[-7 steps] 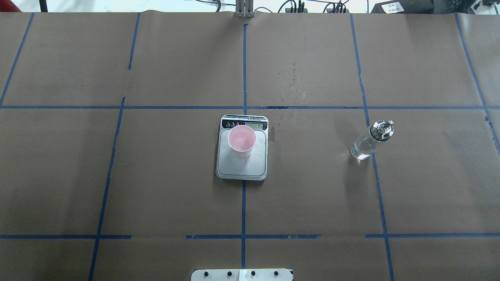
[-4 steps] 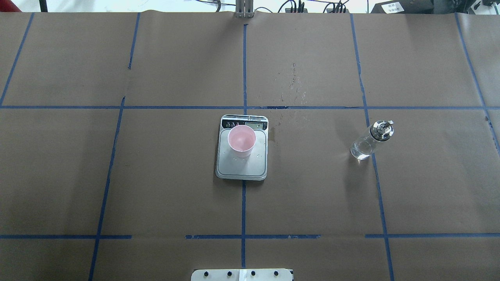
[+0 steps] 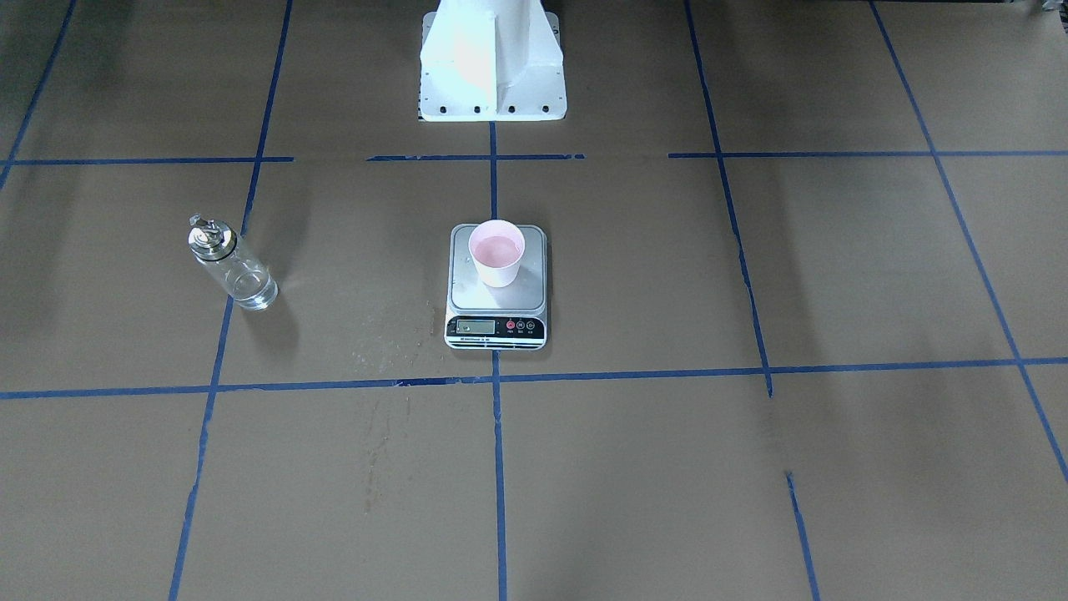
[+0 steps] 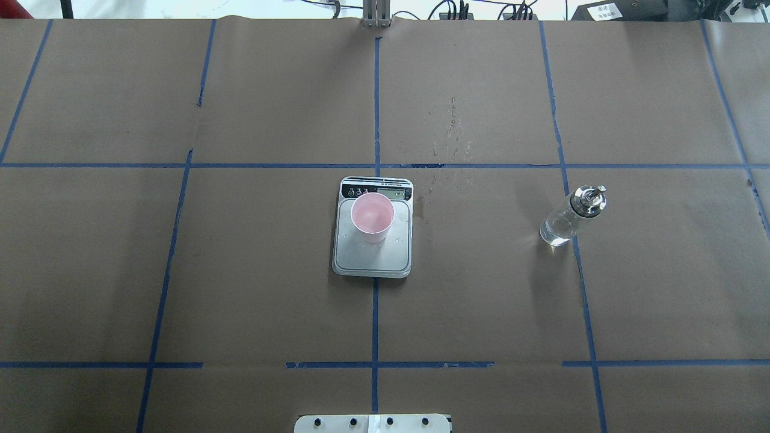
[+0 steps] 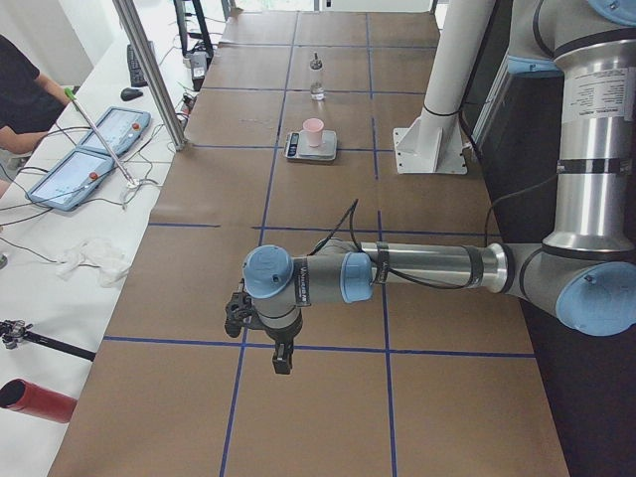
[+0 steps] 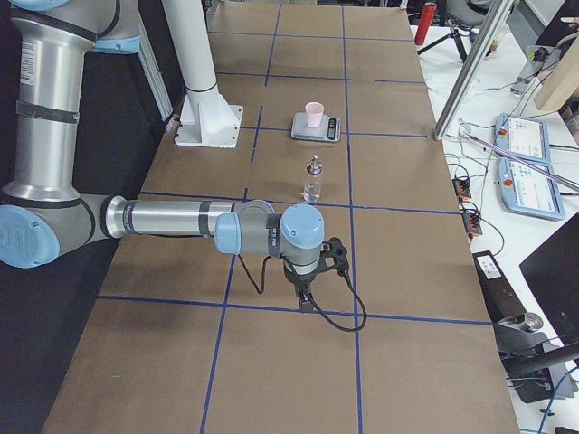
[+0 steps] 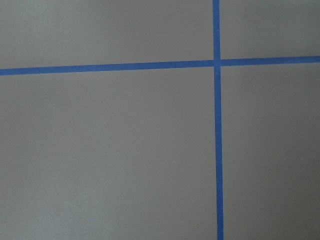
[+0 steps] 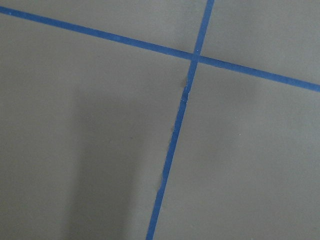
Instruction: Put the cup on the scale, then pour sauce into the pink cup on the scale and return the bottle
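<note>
The pale pink cup stands upright on the silver scale at the table's middle, towards the display end. The clear glass bottle with its silver cap stands upright on the paper to the right, free of any gripper. Cup, scale and bottle also show in the front-facing view. My left gripper hangs far off at the left end of the table, my right gripper at the right end. I cannot tell whether they are open or shut. Both wrist views show only paper and tape.
Brown paper with a blue tape grid covers the table. Wet spots mark the paper behind and right of the scale. The white robot base stands at the near edge. A side desk with tablets and a metal post lie beyond the far edge.
</note>
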### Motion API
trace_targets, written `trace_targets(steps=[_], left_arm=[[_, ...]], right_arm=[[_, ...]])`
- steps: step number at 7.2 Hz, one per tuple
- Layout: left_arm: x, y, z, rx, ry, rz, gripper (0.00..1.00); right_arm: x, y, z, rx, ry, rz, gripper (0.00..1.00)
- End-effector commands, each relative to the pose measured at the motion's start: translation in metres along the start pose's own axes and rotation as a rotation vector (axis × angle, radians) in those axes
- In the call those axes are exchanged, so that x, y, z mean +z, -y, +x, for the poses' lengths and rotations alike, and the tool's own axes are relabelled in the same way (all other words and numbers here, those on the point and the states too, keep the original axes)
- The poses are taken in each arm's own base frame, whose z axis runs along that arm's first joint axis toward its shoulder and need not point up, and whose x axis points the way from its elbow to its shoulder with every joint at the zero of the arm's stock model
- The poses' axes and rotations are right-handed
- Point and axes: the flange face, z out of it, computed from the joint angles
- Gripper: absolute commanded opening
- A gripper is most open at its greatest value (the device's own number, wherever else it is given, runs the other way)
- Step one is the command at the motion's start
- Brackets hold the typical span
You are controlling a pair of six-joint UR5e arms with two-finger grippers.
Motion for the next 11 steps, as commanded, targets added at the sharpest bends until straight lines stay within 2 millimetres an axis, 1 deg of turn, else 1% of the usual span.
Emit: trace_targets(steps=[1,2,3,4,11], left_arm=[[0.0011,0.0,-0.0011,-0.002,0.0,-0.002,1.0],[0.0002,0.0001,-0.0002,-0.001,0.0,-0.001,1.0],[-0.0004,0.0002,0.0003,0.0,0.0,0.001,1.0],[-0.0004,0.0002,0.0002,0.0,0.002,0.0,1.0],[-0.0051,0.0057,0.0033,0.012,0.009,0.011,1.0]], right_arm=[[0.0006,-0.001,-0.0017,0.115,0.023,-0.01,1.0],[-0.0009,0.0002,-0.0029,0.114,0.021,-0.007,1.0],[-0.0009,0.0001,-0.0025,0.143,0.016,-0.008,1.0],[-0.0061,0.0033,-0.007,0.193,0.012,0.003,1.0],[-0.0062,0.0029,-0.0058,0.173,-0.003,0.006,1.0]])
